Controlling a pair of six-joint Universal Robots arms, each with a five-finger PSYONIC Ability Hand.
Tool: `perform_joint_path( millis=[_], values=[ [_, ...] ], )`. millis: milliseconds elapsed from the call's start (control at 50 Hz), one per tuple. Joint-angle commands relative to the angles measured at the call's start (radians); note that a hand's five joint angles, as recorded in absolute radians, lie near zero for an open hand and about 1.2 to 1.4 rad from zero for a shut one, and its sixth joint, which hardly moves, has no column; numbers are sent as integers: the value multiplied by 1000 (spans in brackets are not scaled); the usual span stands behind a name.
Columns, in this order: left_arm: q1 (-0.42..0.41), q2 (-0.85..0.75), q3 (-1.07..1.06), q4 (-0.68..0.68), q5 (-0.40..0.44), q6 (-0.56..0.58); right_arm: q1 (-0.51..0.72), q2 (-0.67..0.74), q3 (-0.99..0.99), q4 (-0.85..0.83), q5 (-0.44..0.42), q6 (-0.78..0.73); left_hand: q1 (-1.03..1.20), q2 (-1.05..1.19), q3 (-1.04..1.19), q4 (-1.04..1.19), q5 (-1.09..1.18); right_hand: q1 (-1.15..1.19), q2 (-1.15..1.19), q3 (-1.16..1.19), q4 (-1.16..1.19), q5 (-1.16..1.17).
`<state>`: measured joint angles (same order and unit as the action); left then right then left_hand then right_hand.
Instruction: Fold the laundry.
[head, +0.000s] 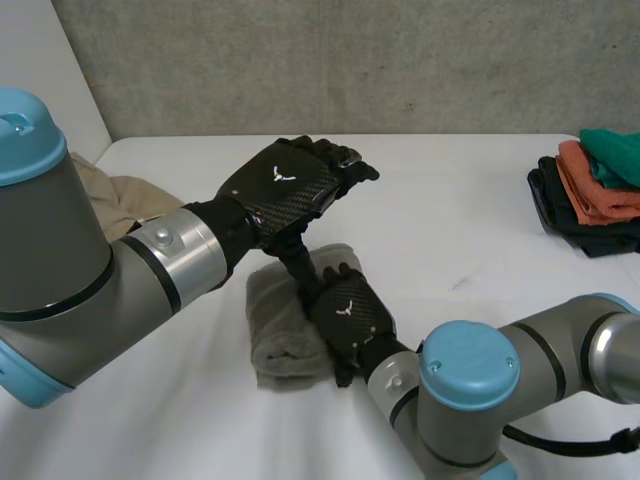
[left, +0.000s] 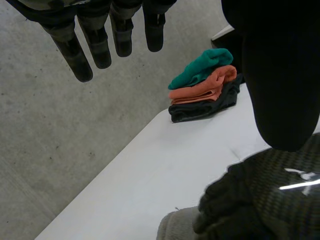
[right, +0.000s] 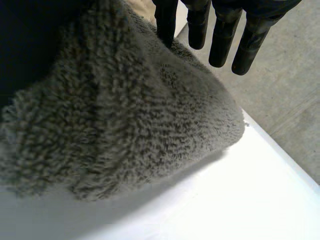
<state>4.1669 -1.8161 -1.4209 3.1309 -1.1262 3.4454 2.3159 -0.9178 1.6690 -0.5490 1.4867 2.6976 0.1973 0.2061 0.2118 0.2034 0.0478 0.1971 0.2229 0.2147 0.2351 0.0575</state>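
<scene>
A folded grey towel (head: 283, 335) lies on the white table (head: 450, 230) in front of me. My right hand (head: 346, 312) rests on the towel's right side, palm down, fingers straight and open. In the right wrist view the fluffy towel (right: 125, 110) sits under the palm, and the straight fingers (right: 222, 40) reach past its far edge. My left hand (head: 290, 183) hovers above the towel's far end, open and holding nothing. In the left wrist view its fingers (left: 95, 42) hang straight in the air, with the right hand (left: 270, 200) and a corner of the towel (left: 175, 227) below.
A stack of folded clothes (head: 595, 190), green on orange on black, sits at the table's right edge and also appears as the folded stack (left: 200, 87). A crumpled beige cloth (head: 120, 195) lies at the far left behind my left arm.
</scene>
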Motion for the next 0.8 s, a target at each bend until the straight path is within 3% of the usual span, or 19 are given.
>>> perform_joint_path(
  millis=[20, 220, 260, 320, 360, 460, 600, 800],
  values=[
    [-2, 12, -12, 0, -1, -2, 0, 8, -54, 8, 4, 7, 25, 16, 11, 19, 0, 161, 135, 143, 123, 126],
    [1, 15, -13, 0, -1, -2, -1, 83, -152, 46, 6, 7, 25, 16, 11, 19, 0, 322, 296, 305, 284, 287],
    [1, 15, -13, 0, -3, -2, -1, 88, -164, 55, 6, 8, 25, 16, 11, 19, 0, 468, 443, 451, 430, 433],
    [4, 15, -15, -2, -3, -2, -1, 93, -195, 57, 6, 8, 25, 16, 11, 19, 0, 1033, 1008, 1016, 995, 998],
    [6, 17, -16, -2, -3, 0, -6, 93, -209, 57, 4, 8, 25, 16, 11, 19, 0, 1198, 1173, 1181, 1160, 1163],
    [19, 29, -16, 0, -4, 0, -39, 88, -253, 70, 4, 5, 25, 16, 11, 19, 0, 1199, 1173, 1182, 1161, 1164],
    [68, 60, -23, -3, -6, -5, -213, 59, -340, 172, -22, -13, 25, 16, 11, 19, 0, 1199, 1173, 1182, 1161, 1164],
    [107, 81, -47, 0, -10, -14, -438, 103, -567, 208, -212, -48, 25, 16, 11, 19, 0, 1199, 1173, 1182, 1161, 1164]
  ],
)
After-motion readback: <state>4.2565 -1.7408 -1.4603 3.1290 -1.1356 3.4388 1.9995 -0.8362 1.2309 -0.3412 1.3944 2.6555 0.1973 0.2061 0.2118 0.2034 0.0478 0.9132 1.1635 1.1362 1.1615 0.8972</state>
